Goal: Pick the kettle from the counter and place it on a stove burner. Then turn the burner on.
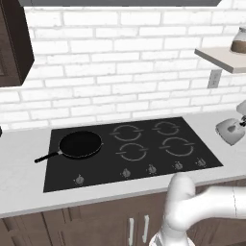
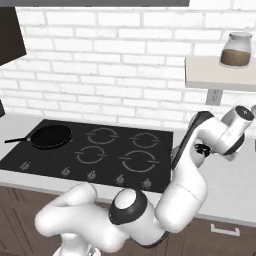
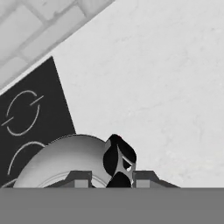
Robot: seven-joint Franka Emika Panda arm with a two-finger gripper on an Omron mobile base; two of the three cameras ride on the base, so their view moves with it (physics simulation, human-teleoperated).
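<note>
The light grey dome-shaped kettle point(image 1: 231, 130) hangs tilted over the counter point(image 1: 24, 163) just right of the black cooktop point(image 1: 57, 180). In the hand view the kettle point(image 3: 65, 159) sits at the bottom edge, and its dark handle stands between the fingertips of my gripper point(image 3: 111, 177), which is shut on it. Two burner rings point(image 3: 22, 113) show on the glass to the kettle's left. The near right burner point(image 1: 177, 145) is the closest one to the kettle. No burner glows. In the right base view my arm hides most of the kettle.
A black frying pan point(image 1: 80, 144) with a long handle covers the single burner at the cooktop's left end. A row of knobs point(image 1: 151, 169) runs along the cooktop's front edge. A wall shelf point(image 2: 220, 72) with a brown glass jar point(image 2: 236, 50) hangs above the kettle.
</note>
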